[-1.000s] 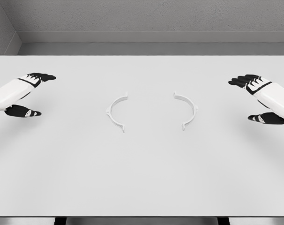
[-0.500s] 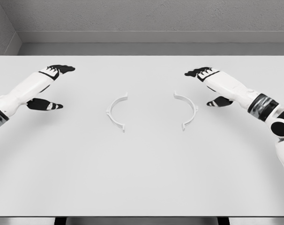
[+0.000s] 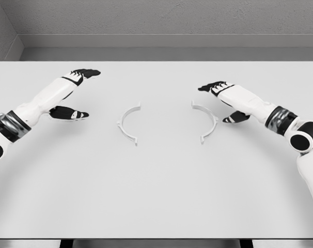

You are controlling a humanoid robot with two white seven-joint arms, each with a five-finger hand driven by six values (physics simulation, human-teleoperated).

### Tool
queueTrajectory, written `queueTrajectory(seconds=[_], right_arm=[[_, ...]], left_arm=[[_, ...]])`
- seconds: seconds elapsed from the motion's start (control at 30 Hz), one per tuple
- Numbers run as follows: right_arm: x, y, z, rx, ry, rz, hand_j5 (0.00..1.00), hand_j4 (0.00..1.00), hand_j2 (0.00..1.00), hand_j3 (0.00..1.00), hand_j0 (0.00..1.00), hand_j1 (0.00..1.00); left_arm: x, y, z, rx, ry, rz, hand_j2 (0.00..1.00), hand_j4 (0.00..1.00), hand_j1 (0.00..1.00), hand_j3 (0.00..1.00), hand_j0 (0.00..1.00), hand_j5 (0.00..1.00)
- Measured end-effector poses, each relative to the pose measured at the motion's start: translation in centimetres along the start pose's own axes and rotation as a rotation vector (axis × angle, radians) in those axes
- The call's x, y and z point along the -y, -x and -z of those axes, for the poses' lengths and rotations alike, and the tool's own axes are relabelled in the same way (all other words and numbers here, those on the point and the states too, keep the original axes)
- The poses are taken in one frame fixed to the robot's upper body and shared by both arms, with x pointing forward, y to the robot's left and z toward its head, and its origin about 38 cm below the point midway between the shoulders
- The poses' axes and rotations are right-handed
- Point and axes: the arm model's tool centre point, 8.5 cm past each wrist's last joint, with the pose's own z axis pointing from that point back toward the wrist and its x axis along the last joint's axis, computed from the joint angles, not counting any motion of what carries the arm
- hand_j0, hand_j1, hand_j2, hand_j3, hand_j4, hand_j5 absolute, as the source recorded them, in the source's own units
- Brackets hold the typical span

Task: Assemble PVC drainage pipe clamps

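I see both clamp halves lying apart on the counter [image 3: 156, 196]: left half-clamp [image 3: 126, 123], right half-clamp [image 3: 207, 121]. My left hand [image 3: 73, 93] and right hand [image 3: 226, 98] hover, fingers wide, holding nothing.

Two white half-ring clamp pieces, lying flat on the white table [image 3: 156, 196], well apart from each other near mid-table. Left clamp half [image 3: 126, 123]: thin curved band bulging toward the left, open side facing right, small tabs at far and near ends. Right clamp half [image 3: 206, 121]: mirror image, bulging right, open side facing left. Untouched, not joined.
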Motion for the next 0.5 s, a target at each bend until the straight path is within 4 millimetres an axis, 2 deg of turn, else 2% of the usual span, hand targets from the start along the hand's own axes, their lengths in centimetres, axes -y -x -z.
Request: queueTrajectory(seconds=[0.17, 0.27, 0.5], right_arm=[[-0.5, 0.3, 0.5, -0.007, -0.006, 0.026, 1.00, 1.00, 1.00, 1.00, 1.00, 1.00], [-0.8, 0.3, 0.7, -0.007, -0.010, 0.035, 1.00, 1.00, 1.00, 1.00, 1.00, 1.00], [-0.5, 0.2, 1.1, -0.003, -0.002, 0.037, 1.00, 1.00, 1.00, 1.00, 1.00, 1.00]], left_arm=[[1.3, -0.4, 1.4, 0.017, 0.011, -0.030, 1.00, 1.00, 1.00, 1.00, 1.00, 1.00], [1.7, 0.0, 1.8, 0.007, 0.013, -0.045, 1.00, 1.00, 1.00, 1.00, 1.00, 1.00], [4.0, 1.0, 2.7, -0.026, 0.030, -0.106, 1.00, 1.00, 1.00, 1.00, 1.00, 1.00]])
